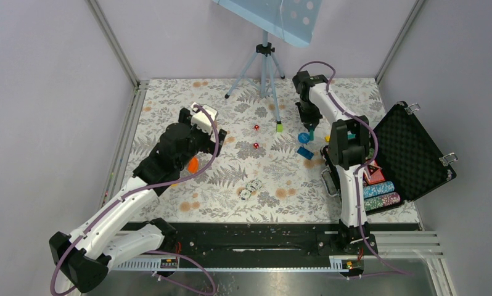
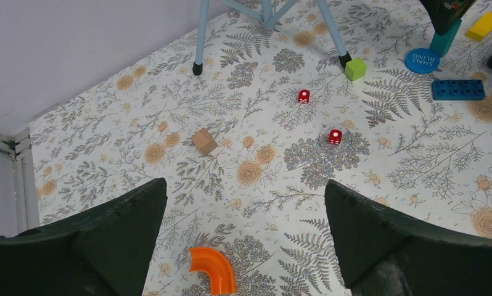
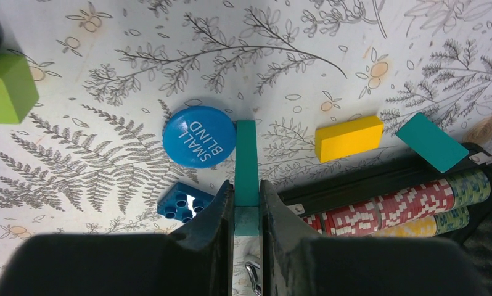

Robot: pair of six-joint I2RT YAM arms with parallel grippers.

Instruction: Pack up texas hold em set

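The black case with bumpy foam inside (image 1: pixel 410 151) lies open at 3 o'clock on the flowery worktop (image 1: pixel 163 102). Its lid is thrown back toward the right wall. Rows of striped poker chips (image 3: pixel 404 206) sit inside it.

The right hand (image 3: pixel 246 200) is clenched on a thin teal toy brick (image 3: pixel 246 160). It pinches the flat sides, so the brick sticks straight out. That brick is not part of the set, so I think it is being moved out of the way. The round blue "SMALL BLIND" disc (image 3: pixel 199 136) lies just beside it at 9 o'clock in the wrist view. I cannot tell if the brick's far end touches the worktop.

This corner is crowded. A yellow brick (image 3: pixel 348 137) and a second teal brick (image 3: pixel 431 142) lie at 2 o'clock, and a blue bumpy brick (image 3: pixel 185 202) lies at 8 o'clock. The case edge is close too, so there is little room to swing.

The left hand (image 2: pixel 243 191) is spread wide and holds nothing. A small red die (image 2: pixel 335 136) and another red die (image 2: pixel 303 95) lie ahead at 1 o'clock, with lots of bare worktop around them. An orange curved piece (image 2: pixel 214 269) lies near the left hand at 6 o'clock.
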